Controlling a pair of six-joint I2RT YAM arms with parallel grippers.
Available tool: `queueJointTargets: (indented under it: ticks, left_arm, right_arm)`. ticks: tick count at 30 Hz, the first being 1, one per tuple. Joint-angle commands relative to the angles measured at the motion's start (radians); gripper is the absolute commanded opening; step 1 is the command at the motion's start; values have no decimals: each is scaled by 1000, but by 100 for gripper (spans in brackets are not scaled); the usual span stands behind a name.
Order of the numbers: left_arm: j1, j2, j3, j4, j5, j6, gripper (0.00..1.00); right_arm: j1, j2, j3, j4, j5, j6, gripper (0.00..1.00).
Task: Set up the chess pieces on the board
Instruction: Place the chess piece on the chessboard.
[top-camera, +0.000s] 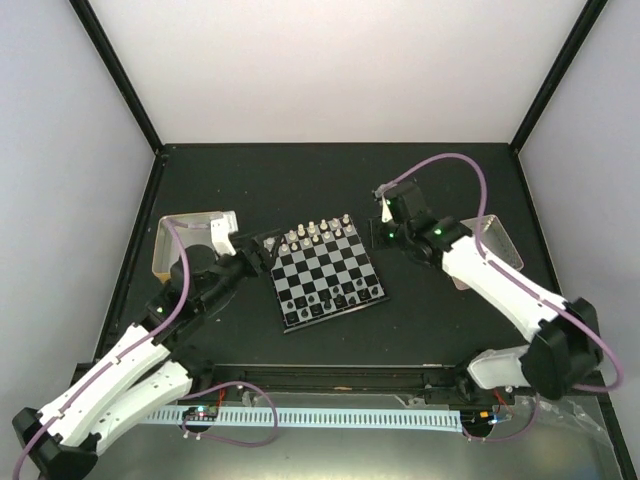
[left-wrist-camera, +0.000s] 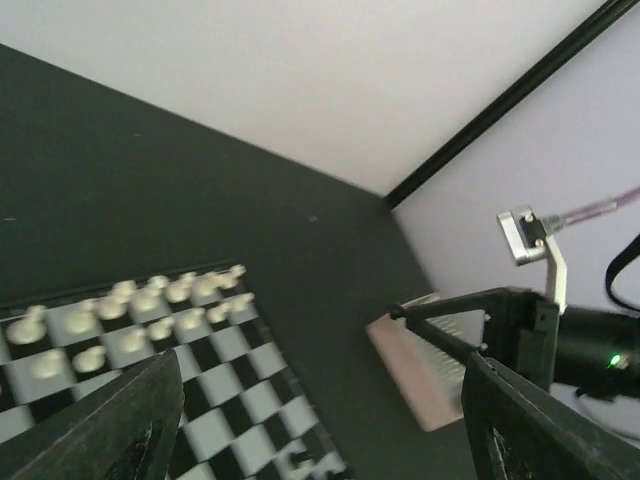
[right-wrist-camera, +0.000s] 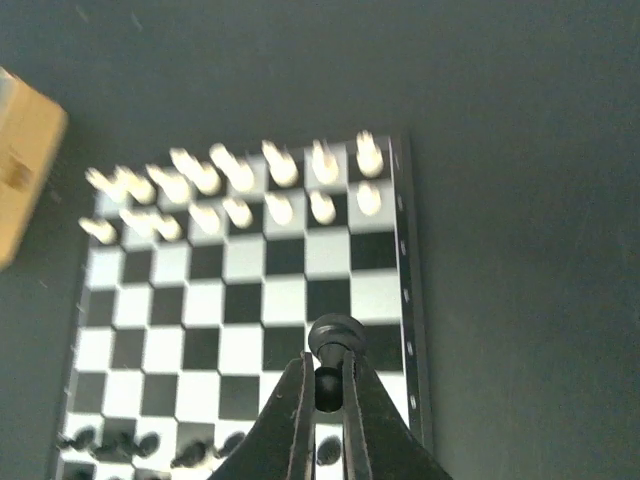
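The right tool (right-wrist-camera: 327, 372) is closed on a small black piece (right-wrist-camera: 335, 335) with a round head, probably a pawn, gripped just under the head. In the top view this tool is seen beside the far right corner of the board (right-wrist-camera: 250, 300), so the pawn is judged to be not yet over its square. The white pieces (right-wrist-camera: 240, 185) fill 2 rows at one side. Many black pieces (right-wrist-camera: 110, 440) stand in the last 2 rows opposite. The left tool (top-camera: 262, 246) is wide open near another corner and holds nothing.

The pawn should be carried to 1 free square on the black side and lowered straight and upright. It should be released only when its base rests on the board. The neighbouring pieces should not be touched, since such light figures are probably tipped easily.
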Motion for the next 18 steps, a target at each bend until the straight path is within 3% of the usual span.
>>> queueJointTargets:
  ticks: [1,9,18]
  left_arm:
    - [6,-56,-35,-125,-94,242,78]
    - [5,-107,-86,-158,-98,307,80]
    - [6,-92,-98,-166,-101,330,81]
  right_arm:
    - [-14,100,31,-206,-79,10,1]
    - [-14,322,63,-252,-88,-13,1]
    - [-13,430,80,-305,-103,-27,1]
